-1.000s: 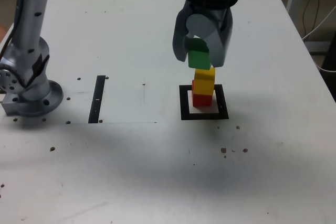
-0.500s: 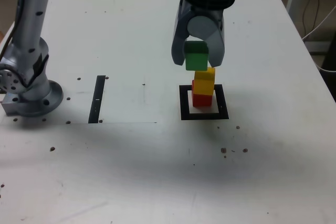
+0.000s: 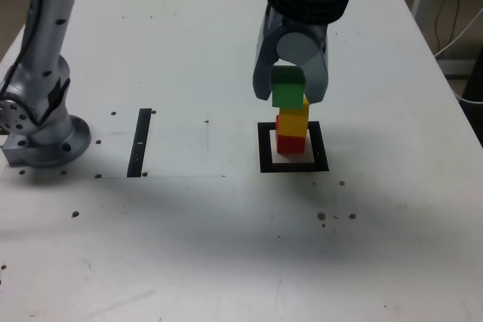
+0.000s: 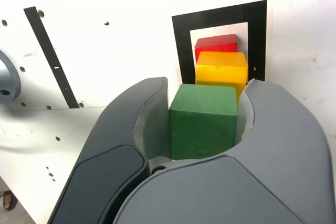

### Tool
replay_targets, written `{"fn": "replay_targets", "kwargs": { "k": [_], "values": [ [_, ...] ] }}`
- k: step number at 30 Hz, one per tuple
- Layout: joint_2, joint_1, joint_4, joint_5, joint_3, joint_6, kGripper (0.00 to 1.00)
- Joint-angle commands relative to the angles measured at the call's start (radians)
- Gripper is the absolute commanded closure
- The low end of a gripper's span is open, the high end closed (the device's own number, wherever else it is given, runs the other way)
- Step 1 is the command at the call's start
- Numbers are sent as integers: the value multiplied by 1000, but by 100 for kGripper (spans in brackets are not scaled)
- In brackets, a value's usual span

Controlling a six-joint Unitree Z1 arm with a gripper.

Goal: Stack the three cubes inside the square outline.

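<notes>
A red cube [image 3: 290,142] sits inside the square outline [image 3: 264,157], and a yellow cube [image 3: 294,118] rests on top of it. My gripper [image 3: 287,90] is shut on the green cube [image 3: 287,89], holding it just above the yellow cube and a little toward the exterior view's left of it. In the wrist view the green cube [image 4: 202,120] is clamped between the two grey fingers [image 4: 139,129], with the yellow cube [image 4: 221,70], the red cube [image 4: 216,43] and the square outline [image 4: 181,45] beyond it.
A thin black strip [image 3: 140,141] lies on the white table [image 3: 189,246] to the exterior view's left of the outline. The arm's grey base [image 3: 41,122] stands at the exterior view's left edge. Small dark specks dot the tabletop.
The gripper with the green cube sank a little and shifted slightly left, then came back right and down toward the yellow cube. The red and yellow cubes stayed put.
</notes>
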Motion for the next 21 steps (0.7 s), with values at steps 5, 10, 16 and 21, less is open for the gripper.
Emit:
{"fn": "replay_targets", "kwargs": {
  "k": [5,10,16,21],
  "values": [
    [14,13,0,10,-4,10,67],
    [20,20,-5,16,-2,14,67],
    [23,21,-10,19,6,14,57],
    [26,21,-12,17,18,14,34]
  ]
}}
